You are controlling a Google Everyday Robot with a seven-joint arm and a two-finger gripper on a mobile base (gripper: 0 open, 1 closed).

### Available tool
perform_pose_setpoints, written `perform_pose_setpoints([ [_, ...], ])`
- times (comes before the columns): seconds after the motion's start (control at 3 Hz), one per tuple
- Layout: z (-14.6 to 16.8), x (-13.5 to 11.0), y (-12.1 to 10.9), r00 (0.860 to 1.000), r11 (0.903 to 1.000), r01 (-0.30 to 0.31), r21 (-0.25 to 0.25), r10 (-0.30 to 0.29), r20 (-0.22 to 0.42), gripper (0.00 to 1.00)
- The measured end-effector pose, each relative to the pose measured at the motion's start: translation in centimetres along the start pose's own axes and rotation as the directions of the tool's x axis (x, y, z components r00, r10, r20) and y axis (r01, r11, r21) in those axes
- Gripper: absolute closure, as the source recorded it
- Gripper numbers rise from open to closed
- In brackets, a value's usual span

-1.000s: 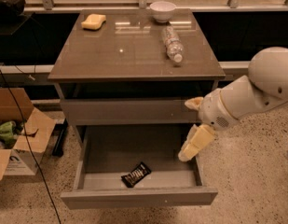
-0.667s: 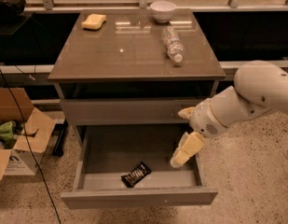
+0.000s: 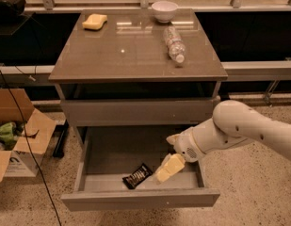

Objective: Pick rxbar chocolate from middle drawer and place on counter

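Note:
The rxbar chocolate (image 3: 137,175), a small black bar with pale lettering, lies flat near the front of the middle drawer (image 3: 135,199), which is pulled out. My gripper (image 3: 169,155) hangs inside the drawer on the right, on a white arm coming in from the right. Its pale fingers (image 3: 169,168) point down and left, open, with the lower tip just to the right of the bar. Nothing is held. The counter (image 3: 135,55) is the glossy grey-brown top above.
On the counter are a yellow sponge (image 3: 94,21) at the back left, a white bowl (image 3: 165,10) at the back, and a water bottle (image 3: 174,44) lying on the right. A cardboard box (image 3: 15,135) and a cable (image 3: 27,145) stand to the left on the floor.
My arm has moved left and down into the drawer, bringing the gripper from the drawer's right edge to just beside the bar. The bar has not moved.

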State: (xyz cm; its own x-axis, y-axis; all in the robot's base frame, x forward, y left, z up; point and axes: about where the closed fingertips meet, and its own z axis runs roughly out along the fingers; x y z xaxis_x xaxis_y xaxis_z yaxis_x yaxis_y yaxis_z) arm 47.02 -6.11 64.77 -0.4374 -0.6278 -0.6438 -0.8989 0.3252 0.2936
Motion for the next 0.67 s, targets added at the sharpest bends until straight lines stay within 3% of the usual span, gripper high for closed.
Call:
perform_pose_setpoints([
  [0.33, 4.2, 1.4, -0.7, 0.998, 0.9986, -0.036, -0.038, 0.038, 0.047, 0.0],
  [0.67, 7.8, 3.4, -1.7, 0.993, 0.9904, -0.113, -0.079, 0.116, 0.025, 0.0],
])
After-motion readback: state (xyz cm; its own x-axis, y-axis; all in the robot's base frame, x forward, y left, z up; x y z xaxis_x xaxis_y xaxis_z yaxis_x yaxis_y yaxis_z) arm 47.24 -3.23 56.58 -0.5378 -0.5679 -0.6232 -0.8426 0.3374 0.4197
